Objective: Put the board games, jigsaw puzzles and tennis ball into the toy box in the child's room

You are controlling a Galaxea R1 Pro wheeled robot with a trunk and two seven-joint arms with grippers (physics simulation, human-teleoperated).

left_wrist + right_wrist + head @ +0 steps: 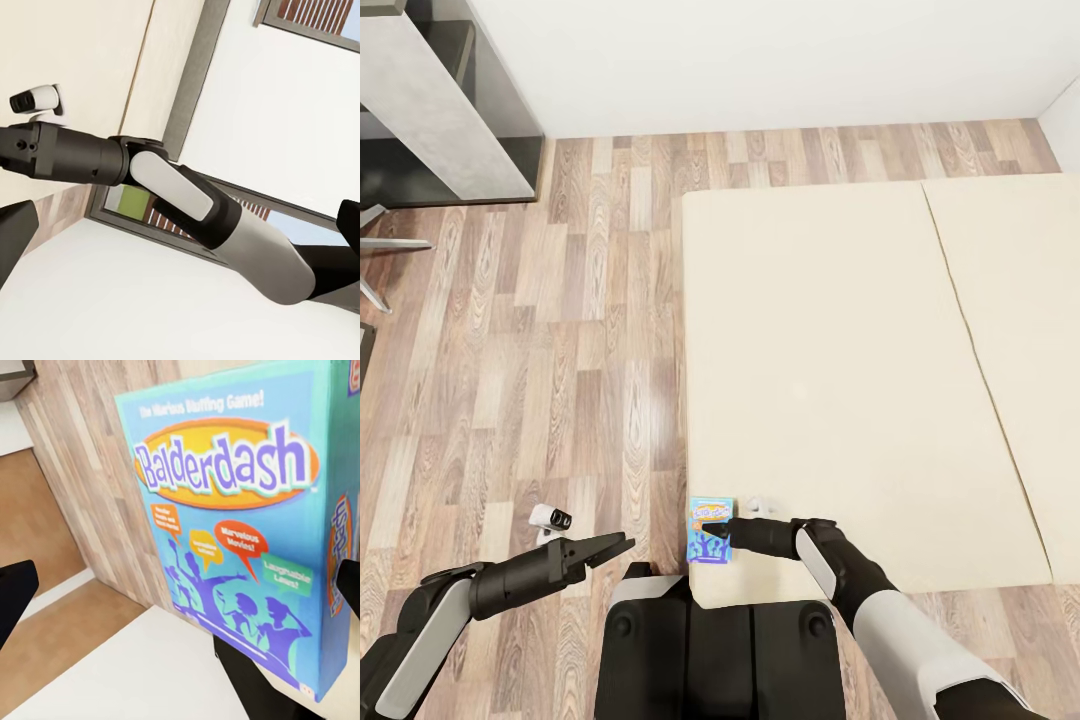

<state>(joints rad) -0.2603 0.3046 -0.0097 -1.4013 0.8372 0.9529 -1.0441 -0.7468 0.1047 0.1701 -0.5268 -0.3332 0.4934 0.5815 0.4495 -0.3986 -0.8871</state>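
One board game (711, 530) at bed (830, 350) edge; wrist view reads "Balderdash".

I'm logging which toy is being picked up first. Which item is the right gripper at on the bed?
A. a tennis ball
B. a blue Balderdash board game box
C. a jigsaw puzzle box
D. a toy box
B: the right gripper meets a blue box at the near corner of the bed, and the right wrist view reads "Balderdash" on the board game.

Cream bed (840, 350) — board game (710, 530) on edge
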